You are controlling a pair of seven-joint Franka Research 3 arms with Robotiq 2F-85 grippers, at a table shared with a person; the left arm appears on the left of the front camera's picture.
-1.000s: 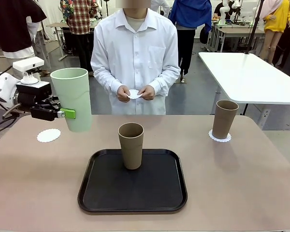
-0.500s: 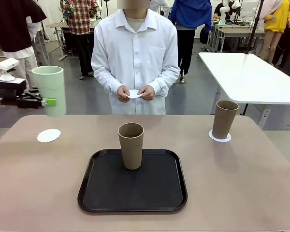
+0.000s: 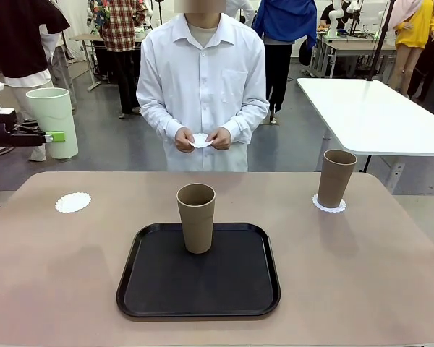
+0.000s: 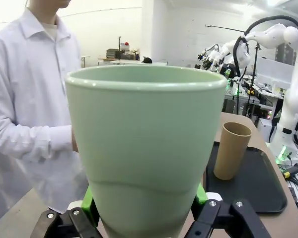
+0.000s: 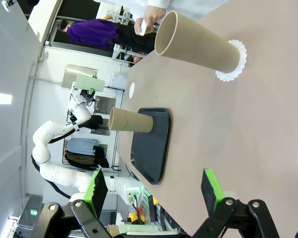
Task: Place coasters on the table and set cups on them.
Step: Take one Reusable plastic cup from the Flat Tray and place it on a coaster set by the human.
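Observation:
The pale mint green cup hangs upright in the air beyond the table's far left corner, with my left gripper shut on its lower part. Up close, this mint cup sits between the green pads. One white coaster lies bare on the beige table at the left. A tan cup stands on the black tray. The other tan cup stands on a coaster at the right. My right gripper is open, apart from that cup.
The person stands at the far side with both hands together, pinching a third coaster. A white table stands behind at the right. Bare tabletop lies on both sides of the tray.
My left gripper has carried the mint cup leftward and away from the camera, from above the left coaster to beyond the table's left corner. The person and the tan cups have not moved.

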